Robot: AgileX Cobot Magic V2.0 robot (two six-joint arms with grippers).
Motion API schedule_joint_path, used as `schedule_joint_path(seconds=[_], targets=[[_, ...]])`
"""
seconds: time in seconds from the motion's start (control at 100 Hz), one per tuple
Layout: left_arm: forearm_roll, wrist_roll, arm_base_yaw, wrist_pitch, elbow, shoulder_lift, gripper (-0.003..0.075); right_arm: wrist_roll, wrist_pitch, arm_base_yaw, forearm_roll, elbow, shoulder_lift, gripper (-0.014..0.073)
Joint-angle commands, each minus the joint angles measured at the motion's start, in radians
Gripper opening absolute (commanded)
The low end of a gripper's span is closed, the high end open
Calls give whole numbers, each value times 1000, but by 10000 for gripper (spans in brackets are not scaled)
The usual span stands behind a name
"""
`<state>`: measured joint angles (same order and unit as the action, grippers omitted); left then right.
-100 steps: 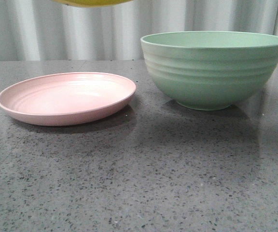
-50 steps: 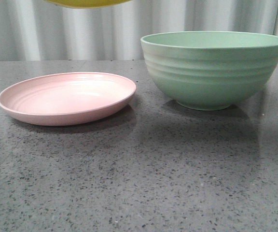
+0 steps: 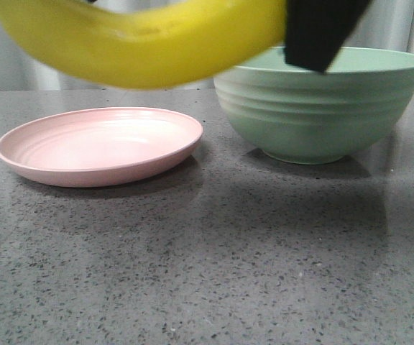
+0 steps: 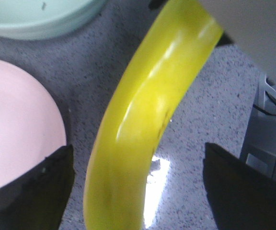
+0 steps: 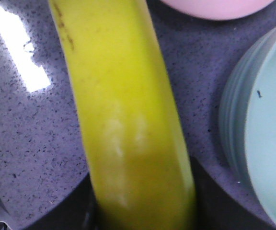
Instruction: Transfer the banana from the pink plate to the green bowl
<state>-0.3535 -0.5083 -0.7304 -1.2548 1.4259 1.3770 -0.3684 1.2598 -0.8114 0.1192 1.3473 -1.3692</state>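
Grey speckled table (image 3: 207, 273) w/ pink plate (image 3: 100, 146) (left), green bowl (image 3: 315, 115)

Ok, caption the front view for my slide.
Banana held in black fingers above the table, in front of the empty pink plate and green bowl.

1 banana (image 3: 142, 47), 1 pink plate (image 3: 99, 146), 1 green bowl (image 3: 315, 108)

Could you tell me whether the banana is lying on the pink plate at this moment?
No, the pink plate is bare in the front view, while the banana hangs in the air above it.
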Motion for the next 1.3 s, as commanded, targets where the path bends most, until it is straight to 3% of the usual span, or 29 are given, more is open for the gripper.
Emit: schedule_joint_path(seconds=[0.0, 0.16, 0.35, 0.59, 0.76, 0.93, 1.1, 1.29], targets=[[-43, 10, -7, -19, -14, -45, 505, 24, 40, 6, 0, 2, 45, -79], [-105, 10, -7, -15, -84, -46, 502, 33, 40, 6, -52, -17, 45, -79], [-79, 10, -3, -8, -97, -48, 493, 42, 40, 6, -54, -37, 47, -79], [4, 12, -3, 35, -94, -90, 493, 140, 40, 24, 99, -33, 93, -80], [9, 16, -3, 104, -94, -157, 493, 210, -13, 118, 109, -9, 129, -79], [9, 44, -3, 134, -94, -203, 493, 255, -49, 275, 106, 1, 131, -79], [4, 66, -3, 145, -94, -207, 493, 375, -160, 392, 108, 1, 124, -79], [2, 66, -3, 152, -94, -207, 493, 397, -157, 448, 108, 3, 68, -78]])
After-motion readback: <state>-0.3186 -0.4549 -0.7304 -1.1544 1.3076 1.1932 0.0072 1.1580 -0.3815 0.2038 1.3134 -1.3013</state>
